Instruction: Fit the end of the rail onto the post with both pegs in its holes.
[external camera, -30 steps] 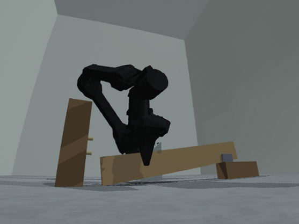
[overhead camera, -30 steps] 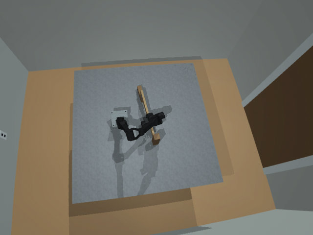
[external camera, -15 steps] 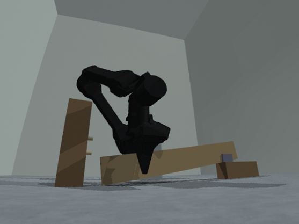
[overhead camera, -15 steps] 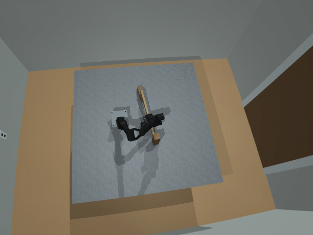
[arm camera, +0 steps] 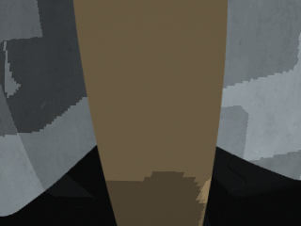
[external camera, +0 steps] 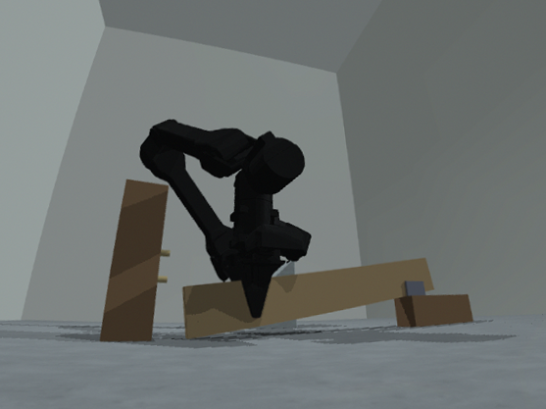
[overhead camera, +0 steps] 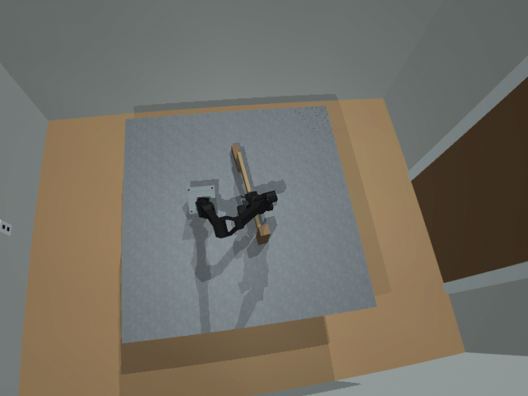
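The long wooden rail [overhead camera: 243,170] [external camera: 344,288] [arm camera: 150,75] slopes: its far end sits in the small grey bracket [external camera: 414,287] on the low footboard block [external camera: 434,309], and its near end rests on the table. The short post [external camera: 134,261] [overhead camera: 264,235] stands just beyond that near end, a small gap away. Its two pegs [external camera: 165,252] [external camera: 162,279] stick out above the rail's end and are bare. My gripper [external camera: 256,300] [overhead camera: 254,199] [arm camera: 145,141] reaches straight down over the rail near its near end. Its fingers are shut on the rail's two sides.
The arm's base sits on a pale plate [overhead camera: 200,192] left of the rail. A grey mat [overhead camera: 170,276] covers the wooden table [overhead camera: 77,256]. A dark brown panel [overhead camera: 477,205] stands off to the right, away from the table.
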`<state>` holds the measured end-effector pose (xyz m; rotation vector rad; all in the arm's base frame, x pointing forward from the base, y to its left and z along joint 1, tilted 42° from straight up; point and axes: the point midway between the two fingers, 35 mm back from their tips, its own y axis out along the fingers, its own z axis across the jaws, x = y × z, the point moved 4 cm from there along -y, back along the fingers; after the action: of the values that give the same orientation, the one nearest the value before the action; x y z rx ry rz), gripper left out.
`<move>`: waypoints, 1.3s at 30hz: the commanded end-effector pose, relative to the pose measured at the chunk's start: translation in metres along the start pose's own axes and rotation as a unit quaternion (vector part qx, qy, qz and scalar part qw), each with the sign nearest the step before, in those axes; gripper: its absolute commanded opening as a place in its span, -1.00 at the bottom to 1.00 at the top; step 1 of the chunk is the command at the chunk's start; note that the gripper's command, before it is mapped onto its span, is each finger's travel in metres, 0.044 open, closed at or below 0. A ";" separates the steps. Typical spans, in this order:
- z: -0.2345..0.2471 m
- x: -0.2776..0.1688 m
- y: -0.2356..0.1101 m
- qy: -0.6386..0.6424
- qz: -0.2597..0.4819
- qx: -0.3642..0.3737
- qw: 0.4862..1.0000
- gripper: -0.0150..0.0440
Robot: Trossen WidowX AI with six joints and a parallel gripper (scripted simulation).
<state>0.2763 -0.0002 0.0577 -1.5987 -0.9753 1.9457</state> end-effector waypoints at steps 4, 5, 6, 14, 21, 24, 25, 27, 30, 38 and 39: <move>0.000 0.000 0.000 -0.001 0.003 0.000 1.000 -0.49; 0.000 0.000 0.000 -0.001 0.003 0.000 1.000 -0.49; 0.000 0.000 0.000 -0.001 0.003 0.000 1.000 -0.49; 0.000 0.000 -0.001 -0.001 0.003 0.000 1.000 -0.49; 0.000 0.000 -0.004 -0.001 0.003 0.000 1.000 -0.49; 0.000 0.000 -0.006 -0.001 0.003 0.000 1.000 -0.49; 0.000 0.000 -0.006 -0.001 0.003 0.000 1.000 -0.49; -0.001 0.000 -0.007 -0.001 0.003 0.000 1.000 -0.49; -0.001 0.000 -0.009 -0.001 0.002 0.000 1.000 -0.49; -0.001 0.001 -0.013 -0.001 0.002 0.000 1.000 -0.49; -0.001 0.001 -0.013 -0.001 0.002 0.000 1.000 -0.49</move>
<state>0.2752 0.0059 0.0651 -1.6014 -0.9624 1.9551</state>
